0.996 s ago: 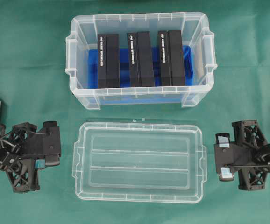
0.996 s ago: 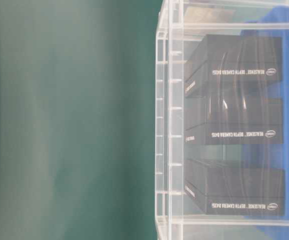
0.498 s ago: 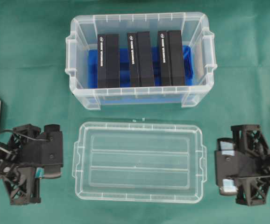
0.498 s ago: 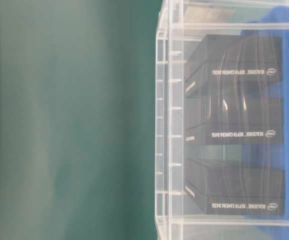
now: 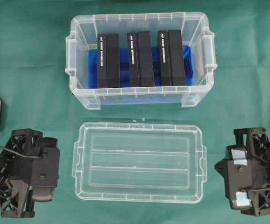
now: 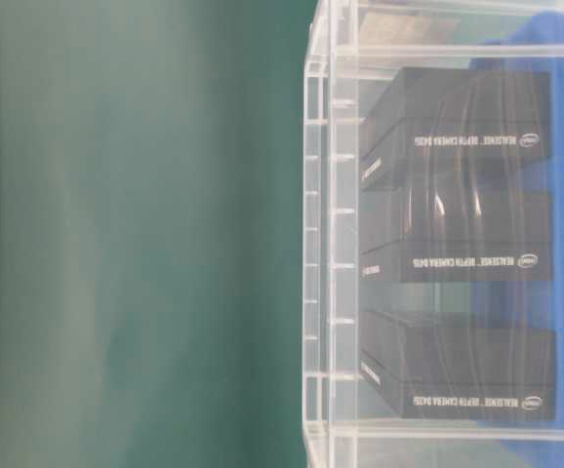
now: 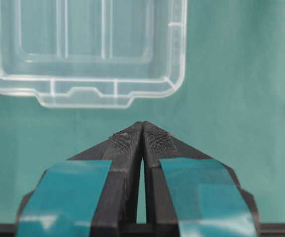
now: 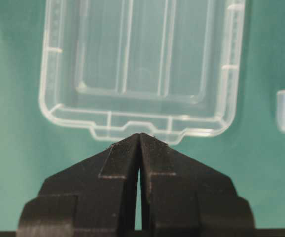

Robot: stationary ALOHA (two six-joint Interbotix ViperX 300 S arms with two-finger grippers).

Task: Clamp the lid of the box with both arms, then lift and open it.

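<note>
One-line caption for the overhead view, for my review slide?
Lid lies flat on the green cloth in front of the open box, left gripper and right gripper shut at either end, touching nothing.

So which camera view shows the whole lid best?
The overhead exterior view: the lid lies there complete, with all four corners and both ridges visible. The left wrist and right wrist views each show only one end of it. The table-level view shows no lid at all.

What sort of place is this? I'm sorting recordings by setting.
Most likely a robotics lab bench: a green cloth covers the table, two black arms end in the left gripper and right gripper, and the clear box and lid look like staged test props.
</note>
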